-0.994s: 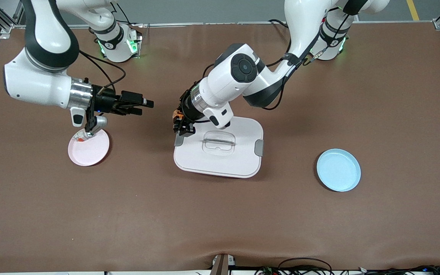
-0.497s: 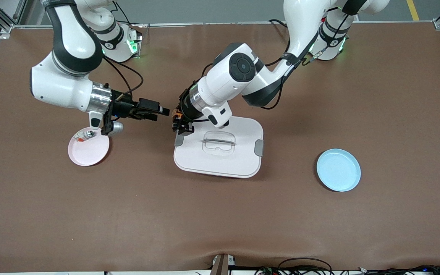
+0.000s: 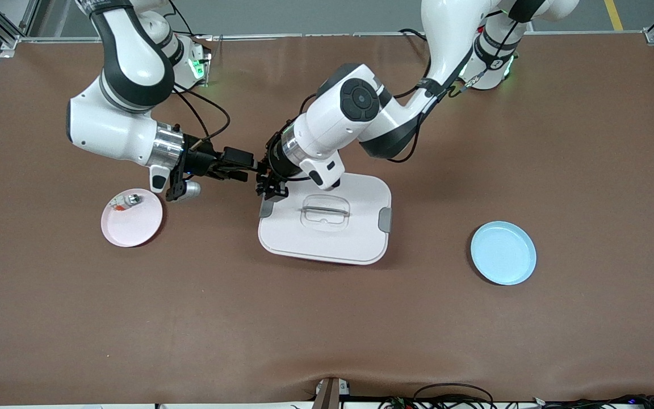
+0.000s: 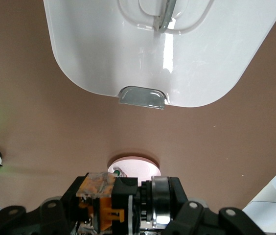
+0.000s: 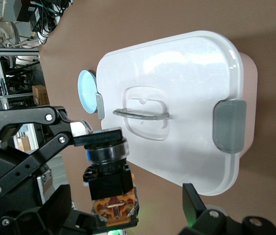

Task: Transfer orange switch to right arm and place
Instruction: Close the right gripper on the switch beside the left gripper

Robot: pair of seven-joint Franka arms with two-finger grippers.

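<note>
Reaching sideways over the bench beside the white lidded box (image 3: pixel 327 224): left pincer (image 3: pixel 265 183) clamped on the orange switch (image 5: pixel 109 183), right pincer (image 3: pixel 246 165) spread wide around it.

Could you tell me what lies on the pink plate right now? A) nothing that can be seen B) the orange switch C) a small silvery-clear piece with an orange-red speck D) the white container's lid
C: on the pink plate lies only the small silvery-clear piece; the orange switch is clamped in the left gripper.
</note>
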